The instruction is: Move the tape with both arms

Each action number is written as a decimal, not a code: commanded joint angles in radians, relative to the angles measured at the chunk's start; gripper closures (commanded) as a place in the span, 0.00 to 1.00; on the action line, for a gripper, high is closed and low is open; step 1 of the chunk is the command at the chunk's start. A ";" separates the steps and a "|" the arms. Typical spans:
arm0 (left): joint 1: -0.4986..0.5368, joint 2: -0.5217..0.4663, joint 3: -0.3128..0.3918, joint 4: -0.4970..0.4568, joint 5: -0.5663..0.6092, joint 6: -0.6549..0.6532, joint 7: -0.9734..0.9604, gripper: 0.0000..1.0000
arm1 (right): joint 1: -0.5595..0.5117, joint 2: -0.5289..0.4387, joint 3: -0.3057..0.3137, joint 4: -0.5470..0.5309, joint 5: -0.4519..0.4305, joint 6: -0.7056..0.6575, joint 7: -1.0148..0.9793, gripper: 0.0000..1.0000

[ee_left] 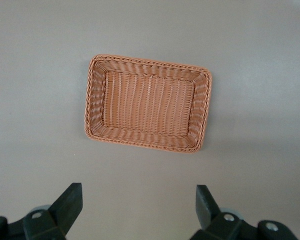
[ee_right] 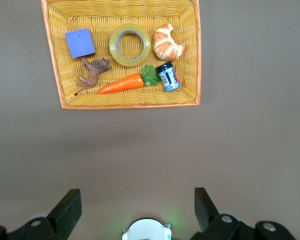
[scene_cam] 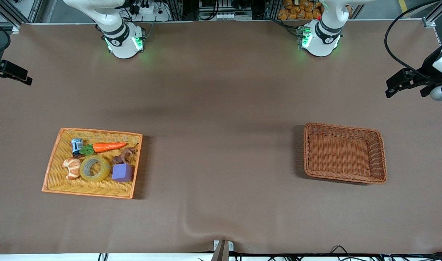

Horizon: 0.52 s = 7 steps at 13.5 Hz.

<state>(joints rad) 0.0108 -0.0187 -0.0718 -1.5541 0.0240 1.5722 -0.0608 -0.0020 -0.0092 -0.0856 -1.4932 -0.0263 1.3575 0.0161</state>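
- Yellowish, translucent and ring-shaped, the roll of tape [scene_cam: 95, 169] [ee_right: 130, 44] with its grey inner core lies flat in the yellow woven tray with the orange rim [scene_cam: 54, 173] [ee_right: 55, 75], toward the right arm's end of the brown counter [scene_cam: 221, 127].
- Beside the tape in that tray lie a toy croissant [scene_cam: 72, 168] [ee_right: 168, 43] on one side and a purple block [scene_cam: 122, 172] [ee_right: 80, 43] on the other, both close to the roll.
- Farther from the front camera than the tape, in the same tray, lie an orange toy carrot with green leaves [scene_cam: 104, 147] [ee_right: 124, 83], a small blue-and-white can [scene_cam: 77, 146] [ee_right: 168, 76] and a small brown animal figure [scene_cam: 123, 156] [ee_right: 93, 73].
- Well apart from the tray, toward the left arm's end of the counter, stands a reddish-brown wicker basket [scene_cam: 381, 156] [ee_left: 92, 100] with nothing in it.
- The right pincer [ee_right: 135, 210] hangs high over bare counter with its black fingers [ee_right: 66, 210] spread wide, holding nothing.
- The left pincer [ee_left: 139, 207] hangs high over the counter near the wicker basket, its fingers [ee_left: 69, 202] likewise spread wide and holding nothing.
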 commanded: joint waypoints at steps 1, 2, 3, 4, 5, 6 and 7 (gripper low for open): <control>0.006 0.005 -0.003 0.022 -0.004 0.000 0.021 0.00 | -0.026 -0.008 0.021 -0.007 0.008 0.012 -0.001 0.00; 0.006 0.006 -0.003 0.022 -0.013 0.000 0.018 0.00 | -0.027 -0.008 0.020 -0.009 0.011 0.012 -0.001 0.00; 0.006 0.006 -0.003 0.022 -0.015 0.000 0.021 0.00 | -0.029 -0.008 0.020 -0.009 0.011 0.014 -0.001 0.00; 0.009 0.011 -0.003 0.022 -0.018 0.000 0.024 0.00 | -0.029 -0.008 0.020 -0.009 0.011 0.015 -0.001 0.00; 0.011 0.013 -0.003 0.022 -0.022 0.000 0.024 0.00 | -0.030 -0.008 0.020 -0.007 0.012 0.015 -0.002 0.00; 0.011 0.013 -0.003 0.019 -0.030 0.000 0.016 0.00 | -0.030 -0.008 0.020 -0.009 0.012 0.015 -0.002 0.00; 0.009 0.011 -0.003 0.014 -0.033 0.000 0.010 0.00 | -0.032 -0.006 0.020 -0.009 0.012 0.020 -0.002 0.00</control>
<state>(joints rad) 0.0108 -0.0147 -0.0723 -1.5501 0.0183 1.5724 -0.0600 -0.0055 -0.0091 -0.0855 -1.4932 -0.0236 1.3665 0.0161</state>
